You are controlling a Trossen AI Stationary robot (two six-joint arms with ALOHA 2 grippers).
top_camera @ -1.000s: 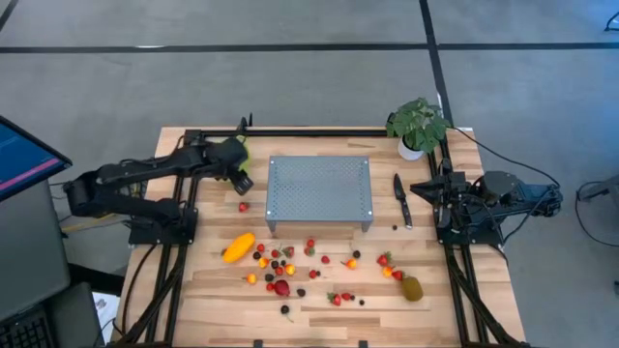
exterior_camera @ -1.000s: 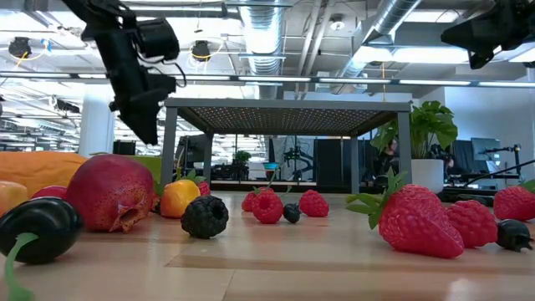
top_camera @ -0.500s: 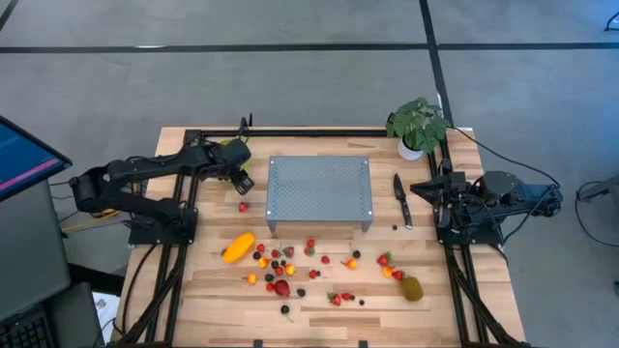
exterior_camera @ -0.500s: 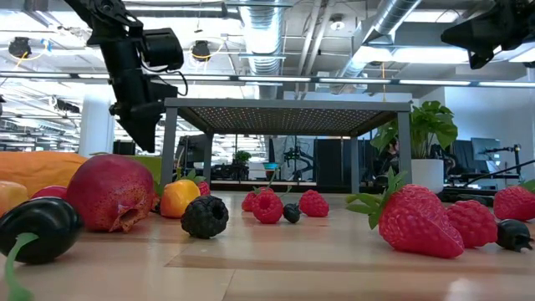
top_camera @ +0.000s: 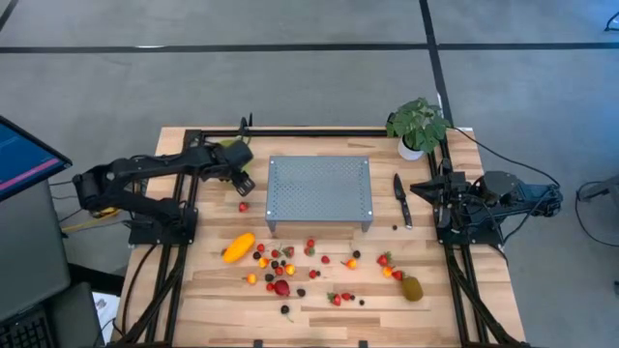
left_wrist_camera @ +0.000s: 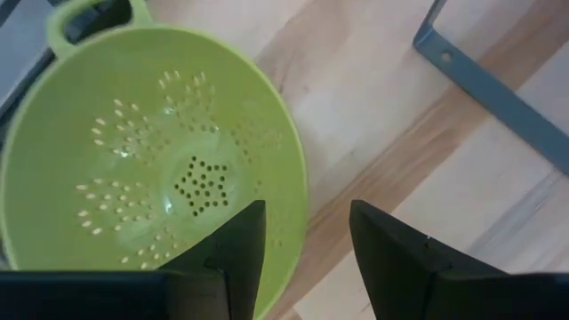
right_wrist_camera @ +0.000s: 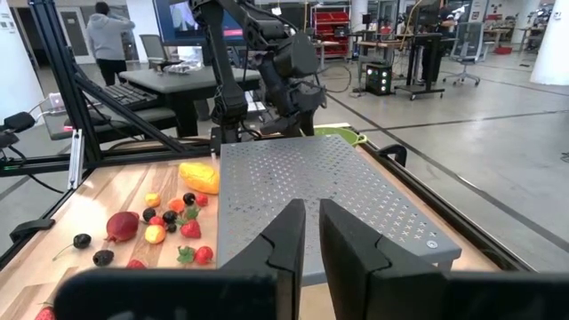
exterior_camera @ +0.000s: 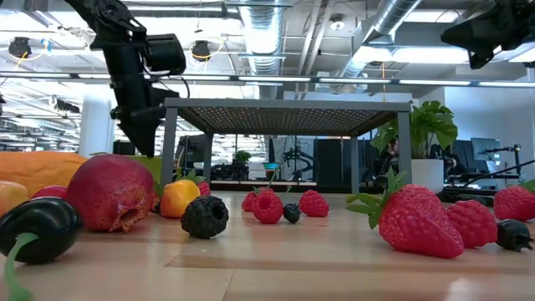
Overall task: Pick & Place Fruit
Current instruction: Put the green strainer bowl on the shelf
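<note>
Left tool (left_wrist_camera: 302, 244) sinks slightly at ten o'clock over the green colander (left_wrist_camera: 142, 160), fingers parted, empty; fruit (top_camera: 238, 247) untouched. Right tool (right_wrist_camera: 307, 233) shut, parked at three o'clock.

A pale wooden slatted table (top_camera: 193, 300) carries it all, and a grey perforated metal stand (top_camera: 319, 188) sits at its centre as our landmark. Just left of the stand, a single small red berry (top_camera: 243, 207). Beyond the stand's far-left corner, a lime-green plastic colander (left_wrist_camera: 142, 169) on the wood. Right beside the stand, a black-handled knife (top_camera: 400, 200); past its far-right corner, a leafy green plant in a white pot (top_camera: 417, 127). In front of the stand: a long orange-yellow fruit (top_camera: 238, 246), scattered red, orange and dark berries (top_camera: 290, 266), a round red fruit (top_camera: 281, 287) and a brown-green oval fruit (top_camera: 413, 288) off to the right.
</note>
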